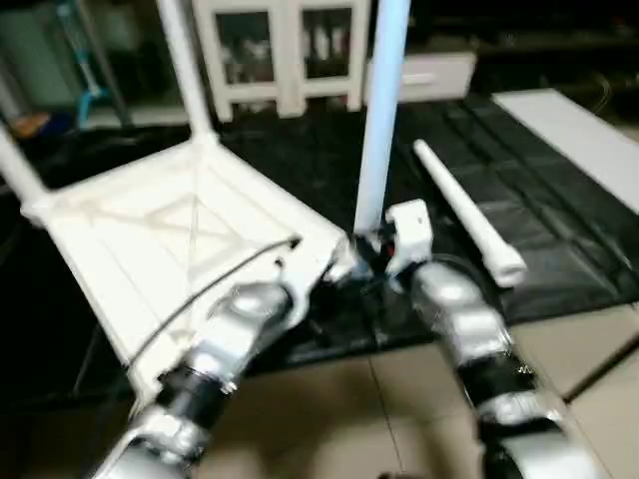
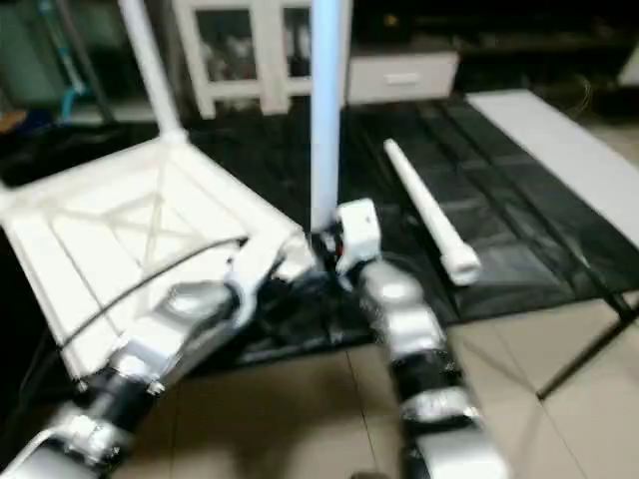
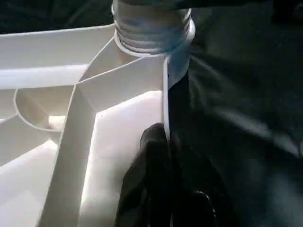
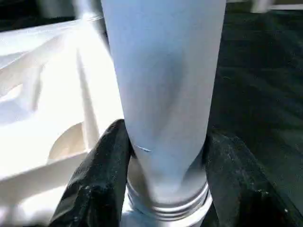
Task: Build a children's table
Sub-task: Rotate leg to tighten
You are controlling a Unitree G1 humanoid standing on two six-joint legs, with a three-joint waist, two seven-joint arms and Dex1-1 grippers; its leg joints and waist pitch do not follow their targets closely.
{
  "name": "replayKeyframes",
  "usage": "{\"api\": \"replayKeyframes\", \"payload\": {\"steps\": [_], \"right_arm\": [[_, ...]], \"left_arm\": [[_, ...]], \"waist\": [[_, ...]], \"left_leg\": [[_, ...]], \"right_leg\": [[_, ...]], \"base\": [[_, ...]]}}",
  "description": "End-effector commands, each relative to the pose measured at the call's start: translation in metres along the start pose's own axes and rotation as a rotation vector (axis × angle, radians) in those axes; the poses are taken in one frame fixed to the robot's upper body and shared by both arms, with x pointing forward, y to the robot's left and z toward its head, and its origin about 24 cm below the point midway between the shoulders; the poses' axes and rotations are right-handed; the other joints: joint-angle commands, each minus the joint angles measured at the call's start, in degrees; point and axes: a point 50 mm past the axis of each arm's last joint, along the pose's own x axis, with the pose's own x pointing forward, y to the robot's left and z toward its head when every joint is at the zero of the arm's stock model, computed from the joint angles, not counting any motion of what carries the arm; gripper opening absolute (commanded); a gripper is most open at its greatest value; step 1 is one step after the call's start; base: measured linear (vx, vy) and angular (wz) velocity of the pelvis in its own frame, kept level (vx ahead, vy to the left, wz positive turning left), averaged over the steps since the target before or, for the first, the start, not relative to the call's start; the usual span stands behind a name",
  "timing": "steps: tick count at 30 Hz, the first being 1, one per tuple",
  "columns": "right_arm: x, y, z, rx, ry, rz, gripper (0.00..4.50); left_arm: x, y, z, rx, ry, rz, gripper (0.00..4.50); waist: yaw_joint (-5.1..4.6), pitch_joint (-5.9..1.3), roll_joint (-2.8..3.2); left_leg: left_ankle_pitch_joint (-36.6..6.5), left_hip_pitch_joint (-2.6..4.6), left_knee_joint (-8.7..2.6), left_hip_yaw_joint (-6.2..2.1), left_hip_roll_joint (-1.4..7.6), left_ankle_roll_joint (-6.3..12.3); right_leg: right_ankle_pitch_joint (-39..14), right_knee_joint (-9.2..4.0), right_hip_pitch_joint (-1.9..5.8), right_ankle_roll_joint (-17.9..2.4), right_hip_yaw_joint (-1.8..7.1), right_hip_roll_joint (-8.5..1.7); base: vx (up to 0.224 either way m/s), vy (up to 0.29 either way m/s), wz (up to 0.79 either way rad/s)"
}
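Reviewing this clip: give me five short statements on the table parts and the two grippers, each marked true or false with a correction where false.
1. The tabletop lies with its ribbed underside up. True.
2. The right gripper has its fingers on either side of an upright leg. True.
3. All four legs stand in the tabletop. False: one loose leg lies on the dark mat.
4. The left gripper is wide open above the mat. False: it is shut on the tabletop's edge wall near the corner.
5. The upright leg's ridged end is at a corner of the tabletop. True.
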Motion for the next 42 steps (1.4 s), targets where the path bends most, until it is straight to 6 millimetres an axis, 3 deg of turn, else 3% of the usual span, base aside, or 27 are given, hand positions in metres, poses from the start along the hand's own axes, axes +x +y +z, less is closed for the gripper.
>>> {"api": "replayKeyframes", "payload": {"steps": [1, 2, 3, 4, 5, 6, 7, 8, 9, 10, 11, 12, 13, 14, 15, 17, 18, 20, 24, 26, 27, 29, 30, 32, 35, 37, 42], "right_arm": [[0.003, 0.005, 0.001, 0.008, -0.004, -0.010, 1.91], [0.007, 0.021, 0.004, 0.029, -0.030, 0.051, 1.91], [0.008, 0.028, 0.007, 0.040, -0.043, 0.092, 1.91], [0.008, 0.034, 0.009, 0.040, -0.056, 0.151, 1.91], [0.008, 0.038, 0.010, 0.038, -0.065, 0.189, 1.91], [0.006, 0.039, 0.013, 0.033, -0.082, 0.224, 1.91], [0.005, 0.039, 0.014, 0.029, -0.094, 0.243, 1.91], [0.004, 0.040, 0.015, 0.029, -0.105, 0.257, 1.91], [0.003, 0.039, 0.016, 0.024, -0.115, 0.259, 2.26], [0.000, 0.035, 0.017, 0.030, -0.117, 0.279, 2.47], [-0.001, 0.032, 0.018, 0.035, -0.119, 0.294, 2.61], [-0.003, 0.027, 0.020, 0.018, -0.130, 0.291, 2.63], [-0.006, 0.020, 0.022, -0.013, -0.137, 0.304, 2.74], [-0.007, 0.017, 0.023, -0.022, -0.138, 0.308, 2.90], [-0.013, 0.008, 0.027, -0.022, -0.129, 0.364, 3.03], [-0.020, -0.001, 0.028, -0.057, -0.106, 0.437, 3.21], [-0.021, -0.002, 0.028, -0.062, -0.103, 0.443, 3.21], [-0.035, -0.016, 0.025, -0.154, -0.029, 0.564, 3.46], [-0.051, -0.039, 0.015, -0.291, 0.118, 0.633, 3.46], [-0.054, -0.044, 0.013, -0.304, 0.149, 0.646, 3.46], [-0.059, -0.049, 0.009, -0.313, 0.201, 0.673, 3.46], [-0.062, -0.053, 0.007, -0.321, 0.236, 0.688, 3.46], [-0.062, -0.053, 0.006, -0.321, 0.239, 0.689, 3.46], [-0.064, -0.054, 0.006, -0.319, 0.252, 0.700, 3.46], [-0.068, -0.053, 0.003, -0.327, 0.301, 0.767, 3.46], [-0.069, -0.054, 0.000, -0.344, 0.324, 0.782, 3.46], [-0.068, -0.057, 0.001, -0.350, 0.317, 0.763, 3.30]], "left_arm": [[0.004, -0.004, -0.001, 0.010, 0.008, 0.003, 0.00], [0.006, -0.004, 0.001, 0.012, 0.003, -0.002, 0.00], [0.007, -0.005, 0.001, 0.014, 0.003, -0.005, 0.00], [0.006, -0.005, 0.000, 0.018, 0.005, -0.010, 0.00], [0.006, -0.005, -0.001, 0.021, 0.007, -0.012, 0.00], [0.005, -0.003, -0.003, 0.021, 0.012, -0.010, 0.00], [0.004, -0.002, -0.005, 0.020, 0.015, -0.009, 0.00], [0.004, -0.001, -0.006, 0.020, 0.018, -0.005, 0.00], [0.004, -0.001, -0.008, 0.021, 0.020, -0.004, 0.00], [0.002, 0.000, -0.011, 0.021, 0.023, -0.015, 0.00], [0.001, 0.000, -0.014, 0.020, 0.024, -0.024, 0.00], [-0.001, 0.000, -0.016, 0.023, 0.024, -0.039, 0.00], [-0.004, -0.001, -0.019, 0.029, 0.025, -0.067, 0.00], [-0.005, -0.001, -0.020, 0.030, 0.027, -0.077, 0.00], [-0.011, -0.002, -0.025, 0.044, 0.027, -0.124, 0.00], [-0.016, -0.004, -0.030, 0.045, 0.039, -0.166, 0.00], [-0.016, -0.004, -0.031, 0.047, 0.039, -0.170, 0.00], [-0.025, -0.007, -0.037, 0.076, 0.049, -0.247, 0.00], [-0.037, -0.017, -0.041, 0.117, 0.055, -0.378, 0.00], [-0.040, -0.020, -0.040, 0.127, 0.050, -0.414, 0.00], [-0.043, -0.024, -0.042, 0.137, 0.054, -0.455, 0.00], [-0.045, -0.026, -0.042, 0.135, 0.059, -0.473, 0.00], [-0.045, -0.026, -0.042, 0.135, 0.059, -0.475, 0.00], [-0.047, -0.027, -0.042, 0.136, 0.060, -0.486, 0.00], [-0.050, -0.028, -0.042, 0.136, 0.072, -0.516, 0.00], [-0.051, -0.028, -0.042, 0.137, 0.078, -0.523, 0.00], [-0.052, -0.028, -0.042, 0.137, 0.077, -0.522, 0.00]], "waist": [[0.90, -2.28, 0.53], [1.36, -1.96, -0.94], [1.02, -2.32, -2.45], [-0.04, -1.91, -3.31], [-0.61, -1.66, -3.01], [-1.17, -2.10, -1.03], [-0.55, -2.38, 0.72], [-0.17, -2.45, 1.36], [-0.32, -1.98, 0.55], [-0.43, -1.83, -1.01], [-0.41, -1.81, -1.69], [-0.50, -2.02, -2.02], [-0.60, -2.28, -1.54], [-0.84, -2.28, -0.87], [-0.78, -2.67, -0.16], [-0.84, -2.55, -0.09], [-0.55, -2.70, -0.32], [0.07, -2.75, -0.87], [1.73, -2.90, -1.17], [2.74, -3.36, -1.77], [3.34, -3.55, -1.49], [3.60, -3.67, -1.97], [4.16, -4.32, -1.59], [4.44, -4.52, -1.42], [4.77, -4.81, -1.28], [4.77, -4.68, -1.46], [4.79, -4.24, -1.60]], "left_leg": [[-51.3, -0.26, -11.28, -0.91, 4.15, -4.11], [-49.9, 0.86, -10.71, 1.07, 3.15, -3.85], [-40.6, 7.20, -1.92, 2.24, -0.91, -3.14], [-33.4, 9.30, 3.17, 1.89, -2.30, -2.12], [-27.3, 7.51, 4.26, 1.47, -2.66, -0.78], [-24.9, 1.97, 0.23, -0.11, -0.46, -0.16], [-32.0, -0.20, -4.30, -2.44, 3.08, -1.04], [-40.5, 0.23, -7.23, -3.57, 5.05, -1.89], [-42.6, 1.11, -7.59, -3.23, 4.79, -2.60], [-42.0, 2.68, -5.63, -1.79, 1.95, -3.62], [-38.7, 3.86, -3.95, -1.04, 0.59, -2.92], [-31.3, 4.31, -1.74, -0.51, -0.71, -0.90], [-26.3, 2.35, -2.20, -1.13, -0.19, 0.26], [-26.3, 0.22, -3.35, -2.05, 0.80, -0.20], [-26.7, 0.74, -3.84, -2.51, 1.62, -0.69], [-26.7, 0.00, -4.35, -2.86, 2.03, -0.58], [-26.1, 0.29, -4.41, -2.47, 2.17, -0.10], [-22.1, 0.69, -4.11, -1.47, 1.81, 1.15], [-17.3, 1.19, -3.88, -0.36, 2.06, 2.88], [-14.5, 1.58, -3.60, 0.55, 1.93, 3.34], [-14.6, 2.04, -3.54, 1.00, 1.99, 3.88], [-14.1, 1.26, -3.44, 1.23, 1.86, 4.33], [-10.9, 1.79, -3.02, 1.68, 1.92, 5.33], [-6.0, 0.77, -2.93, 1.55, 1.96, 7.15], [-6.1, 0.96, -2.72, 1.62, 1.91, 7.72], [-6.3, 0.67, -2.72, 1.69, 1.83, 8.17], [-14.0, 0.92, -3.40, 1.65, 2.00, 4.42]], "right_leg": [[-17.8, 2.58, 3.79, -5.9, 0.89, 0.39], [-25.0, 1.13, 2.02, -5.5, 1.46, 0.99], [-46.5, -8.08, -4.43, -0.9, -0.37, -0.62], [-54.3, -11.48, -6.53, 0.8, -1.59, -3.30], [-57.2, -11.96, -4.86, 2.2, -2.34, -4.60], [-50.2, -9.00, 2.03, 4.9, -4.51, -5.11], [-32.7, -3.36, 5.03, 2.6, -3.31, -3.74], [-14.9, 1.27, 5.13, -1.9, -0.76, -2.62], [-11.9, 0.46, 3.61, -3.8, -0.12, -2.39], [-23.2, -3.60, 1.39, -4.8, -0.33, -2.73], [-32.1, -5.62, 0.10, -3.7, -0.55, -3.05], [-43.5, -7.53, -0.11, -0.6, -1.41, -3.80], [-43.9, -7.05, 1.51, 0.5, -1.24, -4.66], [-41.0, -5.99, 2.89, 1.5, -1.62, -4.17], [-33.7, -5.46, 2.50, -0.7, -1.02, -4.27], [-27.2, -4.61, 2.81, -3.5, -0.67, -3.92], [-23.2, -4.18, 2.51, -6.0, -0.01, -3.82], [-22.6, -4.03, 1.96, -8.7, 0.85, -3.71], [-22.9, -3.35, 1.21, -10.4, 2.26, -3.31], [-20.5, -2.69, 0.69, -12.2, 3.32, -2.83], [-19.8, -2.35, 0.32, -13.2, 3.65, -2.60], [-18.0, -1.74, 0.55, -13.7, 4.01, -2.30], [-13.0, -1.03, 0.23, -14.9, 4.50, -2.10], [-6.7, 0.04, 1.03, -16.4, 4.35, -1.91], [-5.0, 0.19, 0.90, -16.7, 4.30, -1.77], [-3.9, 0.16, 1.08, -17.3, 4.26, -1.72], [-13.9, -0.93, 0.94, -14.8, 4.35, -1.91]], "base": [[-0.090, 0.026, -0.03], [-0.071, -0.039, 0.11], [0.006, -0.075, 0.17], [0.006, -0.075, 0.17], [0.000, 0.000, 0.00], [0.080, 0.085, -0.37], [0.074, 0.074, -0.39], [0.079, 0.044, -0.18], [0.000, 0.000, 0.00], [0.054, -0.030, 0.20], [0.054, -0.030, 0.20], [0.056, -0.016, 0.05], [0.000, 0.000, 0.00], [0.000, 0.000, 0.00], [0.000, 0.000, 0.00], [0.000, 0.000, 0.00], [0.000, 0.000, 0.00], [0.000, 0.000, 0.00], [0.015, -0.005, 0.03], [0.060, -0.020, 0.17], [0.061, -0.018, 0.20], [0.068, -0.010, 0.15], [0.079, -0.002, 0.12], [0.038, 0.006, 0.02], [0.018, 0.004, 0.00], [0.000, 0.000, 0.00], [0.000, 0.000, 0.00]]}}
